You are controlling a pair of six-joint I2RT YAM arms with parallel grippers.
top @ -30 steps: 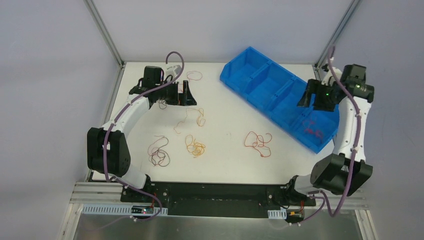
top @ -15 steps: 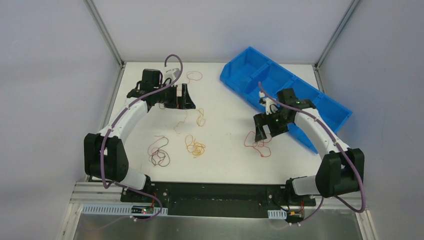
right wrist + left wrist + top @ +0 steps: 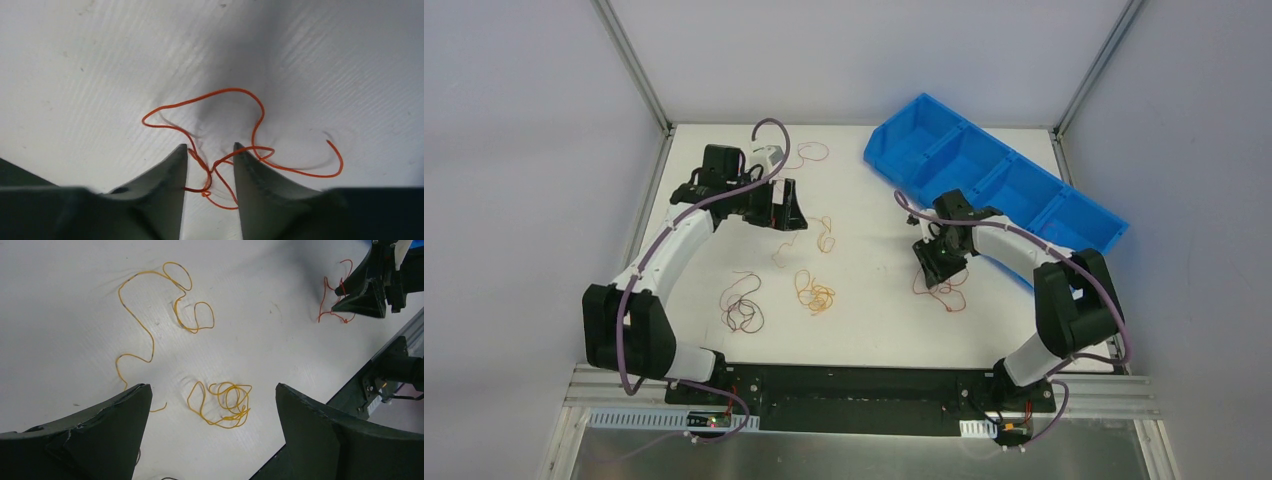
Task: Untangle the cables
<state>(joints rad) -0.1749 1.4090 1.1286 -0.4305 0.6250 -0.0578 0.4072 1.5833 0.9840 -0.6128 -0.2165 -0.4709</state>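
right gripper [image 3: 210, 147] astride red cable [image 3: 227, 90], near bin [image 3: 921, 140]

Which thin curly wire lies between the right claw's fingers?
The red curly wire at the right claw, near the blue plastic bin; the yellow wires and dark wire lie further left.

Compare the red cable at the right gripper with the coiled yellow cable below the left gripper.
Shape: the red cable sprawls in open loops, while the yellow coil is wound into a tight bundle.
Contact: the red cable passes between the close-set but parted fingers of the right gripper. The yellow coil lies untouched beneath the wide-open left gripper.
Both are thin, curly wires lying on the white table.
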